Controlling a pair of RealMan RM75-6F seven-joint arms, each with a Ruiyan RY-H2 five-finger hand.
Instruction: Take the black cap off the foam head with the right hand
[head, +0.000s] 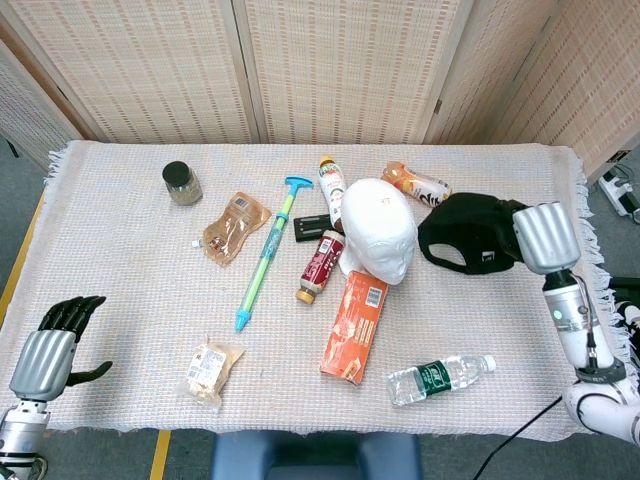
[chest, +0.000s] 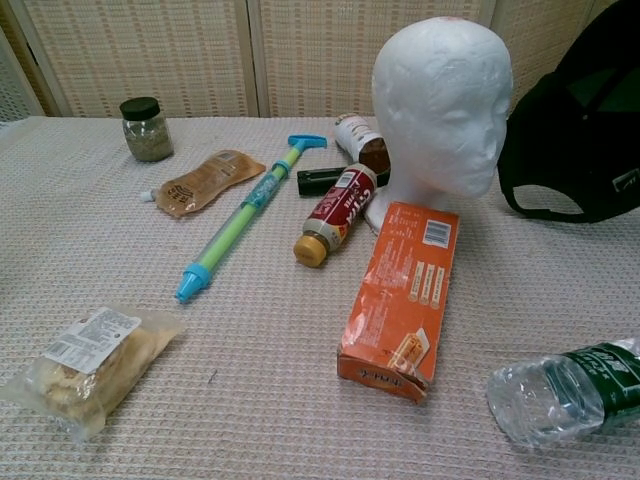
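Note:
The white foam head (head: 378, 232) (chest: 440, 105) stands bare near the table's middle. The black cap (head: 468, 234) (chest: 580, 150) is off it, to its right, well above the cloth. My right hand (head: 538, 237) grips the cap's right side; in the chest view the hand itself is out of frame and only the cap shows. My left hand (head: 48, 347) hovers off the table's front left corner, fingers apart, holding nothing.
Around the head lie an orange box (head: 355, 327), a red bottle (head: 320, 265), a white bottle (head: 329, 181) and an orange bottle (head: 414, 183). A water bottle (head: 437, 378) lies front right. A blue-green pump (head: 265, 251), pouch (head: 236, 226), jar (head: 181, 182) and snack bag (head: 211, 371) sit left.

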